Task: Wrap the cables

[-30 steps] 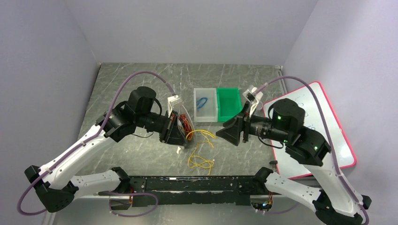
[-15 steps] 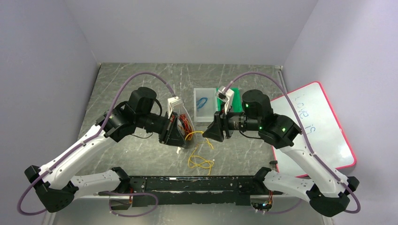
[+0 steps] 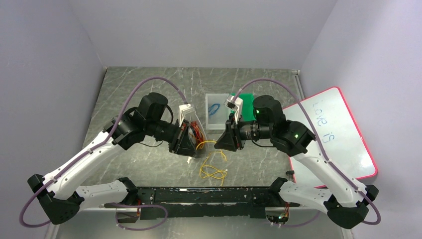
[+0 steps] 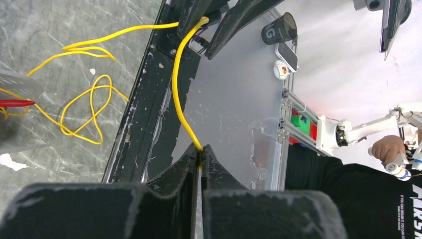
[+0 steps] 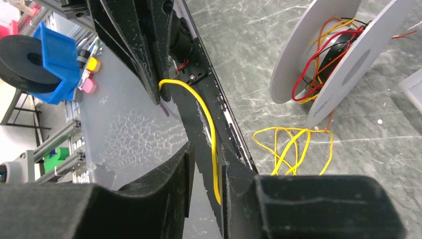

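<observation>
A yellow cable (image 3: 206, 143) hangs in the air between my two grippers, and the rest of it lies in loose loops (image 3: 212, 172) on the table. My left gripper (image 4: 201, 148) is shut on the yellow cable (image 4: 180, 89), pinched at its fingertips. My right gripper (image 5: 206, 149) faces it, jaws still apart. The cable (image 5: 212, 139) runs between them along the right finger, with a gap on the other side. A grey spool (image 5: 318, 64) wound with red, orange and yellow cables stands behind the left gripper (image 3: 191, 142).
A clear bin (image 3: 217, 122) holding a small blue wire coil sits at the back, with a green bin (image 3: 246, 97) mostly hidden behind the right arm. A red-framed whiteboard (image 3: 343, 139) lies at the right. A black rail (image 3: 209, 195) runs along the near edge.
The right arm has swung left from the whiteboard to meet the left gripper, and its jaws have narrowed round the yellow cable. The left arm has held still.
</observation>
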Controlling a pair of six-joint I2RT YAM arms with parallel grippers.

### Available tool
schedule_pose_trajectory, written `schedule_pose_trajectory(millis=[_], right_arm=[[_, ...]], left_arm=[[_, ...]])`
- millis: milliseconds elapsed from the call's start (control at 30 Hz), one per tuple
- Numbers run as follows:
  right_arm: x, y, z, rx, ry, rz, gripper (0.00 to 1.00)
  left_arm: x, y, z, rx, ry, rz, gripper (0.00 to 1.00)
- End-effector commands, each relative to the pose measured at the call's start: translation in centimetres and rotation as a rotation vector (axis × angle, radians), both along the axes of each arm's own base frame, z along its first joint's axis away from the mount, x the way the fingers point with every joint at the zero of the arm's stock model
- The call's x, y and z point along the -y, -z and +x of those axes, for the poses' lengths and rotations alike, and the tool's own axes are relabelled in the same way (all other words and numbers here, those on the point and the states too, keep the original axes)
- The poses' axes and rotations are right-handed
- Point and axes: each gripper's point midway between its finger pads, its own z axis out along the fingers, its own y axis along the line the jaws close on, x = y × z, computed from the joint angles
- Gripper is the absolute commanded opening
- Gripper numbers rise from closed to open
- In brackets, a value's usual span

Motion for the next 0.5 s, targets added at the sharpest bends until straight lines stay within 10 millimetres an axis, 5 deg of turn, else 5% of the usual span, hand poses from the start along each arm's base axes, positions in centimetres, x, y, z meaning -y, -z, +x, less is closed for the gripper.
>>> schedule_pose_trajectory(millis=[0, 200, 300, 467], right_arm=[[-0.4, 0.4, -0.4, -0.011, -0.043, 0.001, 0.27], [-0.5, 1.1, -0.4, -0.023, -0.051, -0.021, 0.26], [-0.4, 1.3, -0.3, -0.021, -0.050, -0.028, 0.15], [0.0, 2.0, -0.3, -0.036, -0.037, -0.057, 0.20]], left_arm=[[0.0, -1.0, -0.3, 0.024, 0.026, -0.021, 0.07], [-0.1, -1.1, -0.4, 0.033, 0.025, -0.023, 0.07], [-0.2, -0.8, -0.3, 0.033, 0.021, -0.014, 0.07], [-0.3, -0.9, -0.2, 0.045, 0.016, -0.007, 0.07]])
